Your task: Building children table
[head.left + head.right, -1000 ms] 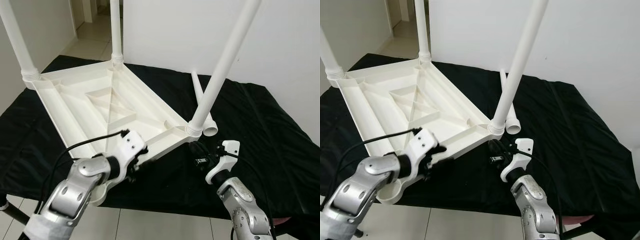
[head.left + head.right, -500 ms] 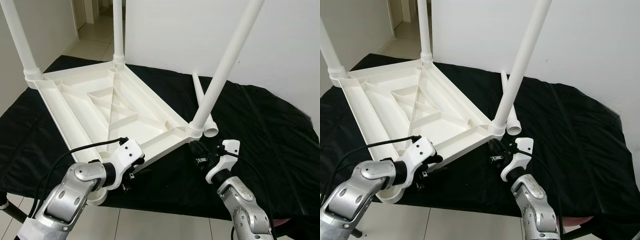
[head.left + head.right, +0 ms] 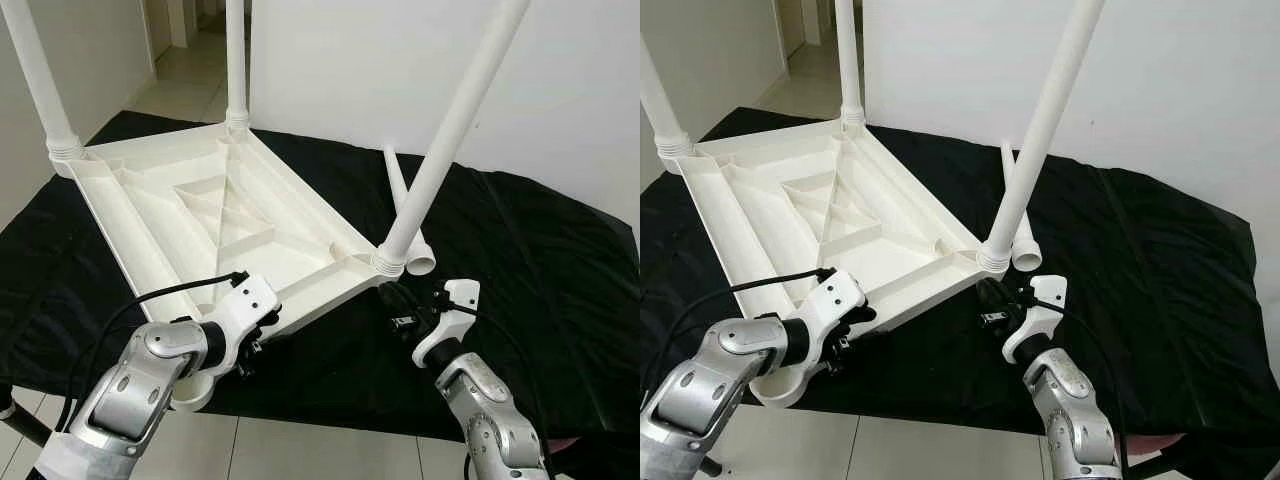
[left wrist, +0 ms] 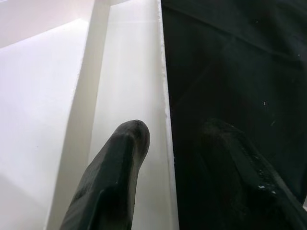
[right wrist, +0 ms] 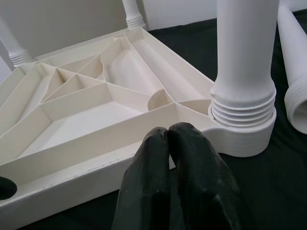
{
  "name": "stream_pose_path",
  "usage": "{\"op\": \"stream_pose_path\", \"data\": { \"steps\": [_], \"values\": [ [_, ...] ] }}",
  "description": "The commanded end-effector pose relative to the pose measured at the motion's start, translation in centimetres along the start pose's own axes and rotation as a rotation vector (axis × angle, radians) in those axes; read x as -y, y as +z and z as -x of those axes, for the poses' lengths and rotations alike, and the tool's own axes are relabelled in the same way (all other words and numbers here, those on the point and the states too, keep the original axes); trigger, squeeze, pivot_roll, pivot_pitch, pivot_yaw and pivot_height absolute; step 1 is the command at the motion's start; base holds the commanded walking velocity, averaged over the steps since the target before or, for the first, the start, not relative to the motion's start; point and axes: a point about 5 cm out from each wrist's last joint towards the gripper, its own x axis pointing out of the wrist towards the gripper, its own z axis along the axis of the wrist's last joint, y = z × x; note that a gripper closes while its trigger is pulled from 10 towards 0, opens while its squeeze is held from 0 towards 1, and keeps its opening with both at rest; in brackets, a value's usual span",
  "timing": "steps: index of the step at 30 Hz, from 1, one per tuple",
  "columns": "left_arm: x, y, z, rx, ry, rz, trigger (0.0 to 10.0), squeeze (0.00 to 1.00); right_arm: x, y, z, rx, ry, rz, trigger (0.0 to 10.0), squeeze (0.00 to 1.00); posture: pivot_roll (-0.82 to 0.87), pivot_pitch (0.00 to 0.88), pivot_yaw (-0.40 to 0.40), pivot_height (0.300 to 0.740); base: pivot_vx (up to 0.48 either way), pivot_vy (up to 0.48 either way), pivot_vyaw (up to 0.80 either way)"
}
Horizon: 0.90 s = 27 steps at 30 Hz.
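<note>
White children's table top [image 3: 200, 215] lies upside down on the black-covered bench [image 3: 540, 270], ribs up, occupying the left and middle. Three legs are screwed in: far-left leg [image 3: 35, 80], far leg [image 3: 236, 60] and near-right leg [image 3: 450, 130], the last leaning right. The loose fourth leg [image 3: 405, 205] lies on the cloth just right of the near-right corner. The empty socket [image 3: 775, 385] is at the near-left corner, hanging off the bench edge.

Left pincer [image 3: 255, 335] sits at the near edge of the top. In the left wrist view one finger [image 4: 112, 177] rests over the white rim and the other is over the black cloth, so the pincer is parted and straddling the rim; we cannot tell if it actually clamps. Right pincer [image 5: 175, 158] hovers just near of the near-right corner, fingers pressed together, holding nothing.

We judge the step in hand to be steadying the top so the last leg can go in. To do it well:
- keep the left pincer firm on the rim to stop the top sliding off the bench
- open the right pincer and take the loose leg near its threaded end
- line it up straight with the empty socket before turning, to avoid cross-threading
</note>
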Motion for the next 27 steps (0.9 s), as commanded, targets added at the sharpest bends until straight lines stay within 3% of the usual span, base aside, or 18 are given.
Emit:
{"op": "stream_pose_path", "data": {
  "steps": [1,6,14,15,16,18,20,21,27],
  "values": [
    [0.3,-0.6,-0.5,-0.037,0.056,0.000,10.0,0.00,0.1,-0.1,0.1,-0.002,0.007,0.039,10.0,0.00,0.02,0.000,-0.137,0.740,0.000,0.000,0.00],
    [1.2,-1.1,-1.3,-0.063,0.030,0.011,10.0,0.00,0.2,0.3,0.5,0.080,-0.057,0.122,10.0,0.00,0.01,0.000,-0.135,0.740,0.000,0.000,0.00],
    [1.3,-0.8,-2.0,-0.060,0.038,0.025,10.0,0.00,0.1,0.2,1.6,0.142,-0.123,0.203,10.0,0.00,0.01,0.000,-0.130,0.740,0.000,0.000,0.00],
    [1.3,-0.8,-2.0,-0.058,0.043,0.031,9.5,0.00,0.0,0.1,1.8,0.144,-0.131,0.217,10.0,0.00,0.01,0.000,-0.128,0.740,0.000,0.000,0.00],
    [1.2,-0.7,-2.0,-0.058,0.047,0.038,5.6,0.00,-0.1,-0.1,2.1,0.145,-0.143,0.216,10.0,0.00,0.01,0.000,-0.125,0.740,0.000,0.000,0.00],
    [1.0,-0.9,-2.1,-0.068,0.055,0.041,1.7,0.00,-0.1,-0.5,2.3,0.141,-0.167,0.199,10.0,0.00,0.00,0.000,-0.120,0.740,0.000,0.000,0.00],
    [0.9,-1.0,-2.1,-0.075,0.061,0.046,1.7,0.00,-0.1,-0.5,2.4,0.142,-0.171,0.190,10.0,0.00,0.00,0.000,-0.120,0.740,0.000,0.000,0.00],
    [0.9,-1.0,-2.2,-0.083,0.064,0.050,0.0,0.00,-0.1,-0.5,2.4,0.142,-0.183,0.189,10.0,0.00,0.00,0.000,-0.114,0.740,0.000,0.000,0.00],
    [0.6,-0.7,-3.1,-0.093,0.108,0.094,0.0,0.00,0.3,-0.4,2.2,0.162,-0.221,0.205,10.0,0.00,0.00,0.000,-0.104,0.740,0.000,0.000,0.00]
  ]
}}
